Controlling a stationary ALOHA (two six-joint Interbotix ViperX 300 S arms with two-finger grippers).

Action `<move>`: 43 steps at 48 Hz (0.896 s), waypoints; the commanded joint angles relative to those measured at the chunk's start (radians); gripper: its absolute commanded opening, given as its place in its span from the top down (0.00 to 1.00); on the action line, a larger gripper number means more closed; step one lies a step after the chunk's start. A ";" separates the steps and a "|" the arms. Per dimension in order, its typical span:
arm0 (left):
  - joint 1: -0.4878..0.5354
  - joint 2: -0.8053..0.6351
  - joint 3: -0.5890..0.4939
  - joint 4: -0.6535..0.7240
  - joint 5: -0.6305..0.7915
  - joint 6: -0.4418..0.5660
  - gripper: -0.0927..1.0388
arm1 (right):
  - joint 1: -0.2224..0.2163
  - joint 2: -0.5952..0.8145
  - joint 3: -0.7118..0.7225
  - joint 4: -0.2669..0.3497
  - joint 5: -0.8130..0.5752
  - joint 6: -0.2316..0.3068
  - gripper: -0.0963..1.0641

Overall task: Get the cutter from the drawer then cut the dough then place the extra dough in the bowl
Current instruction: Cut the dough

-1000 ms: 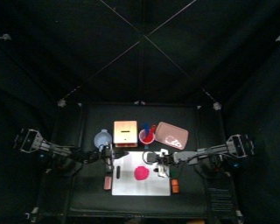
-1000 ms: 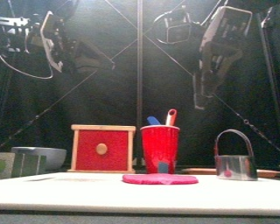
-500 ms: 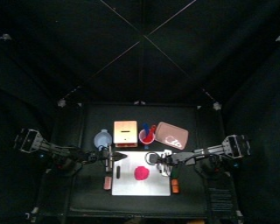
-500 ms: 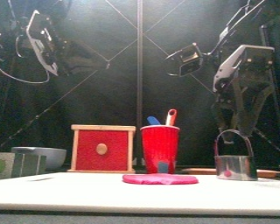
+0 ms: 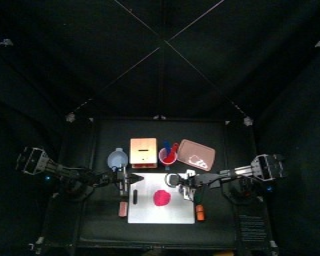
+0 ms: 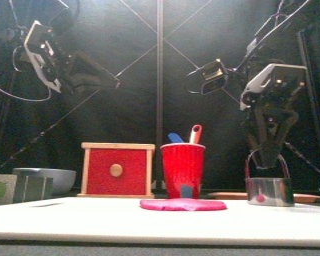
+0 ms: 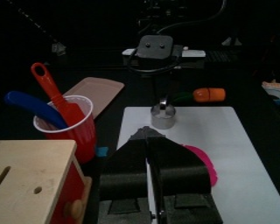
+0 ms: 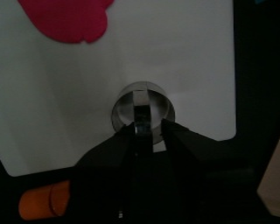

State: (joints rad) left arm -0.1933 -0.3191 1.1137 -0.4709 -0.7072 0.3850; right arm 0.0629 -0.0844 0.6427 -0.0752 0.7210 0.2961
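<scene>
squarely, right tool [image 6: 266,160] grips the cutter [image 6: 270,190] by its handle.

Black table [image 5: 96,225], small, things gathered at mid-depth.

- White cutting board [image 5: 176,213]: flat on the table, directly under the right claw [image 6: 266,160], which hangs at the cutter [image 6: 268,190].
- Orange toy [image 5: 202,214]: on bare table just off the board's right edge, in front of the claw.
- Pink tray [image 5: 196,153]: flat, behind the claw.
- Red cup [image 6: 183,170]: upright, just beside the tray, behind and left of the claw.
- Wooden box [image 6: 117,170]: further left, red drawer front facing forward.
- Blue-grey bowl [image 6: 43,181]: beyond the box, farthest left of the claw.
- Small reddish toy [image 5: 124,207]: on bare table off the board's left edge, across the board from the claw.
</scene>
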 commanded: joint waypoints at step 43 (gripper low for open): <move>0.006 -0.003 0.081 -0.038 0.000 0.003 0.71 | 0.066 0.310 -0.477 0.051 0.094 -0.014 0.49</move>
State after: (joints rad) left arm -0.1902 -0.3191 1.2057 -0.5108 -0.7026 0.3881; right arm 0.1273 0.2485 0.1825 -0.0291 0.8176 0.2838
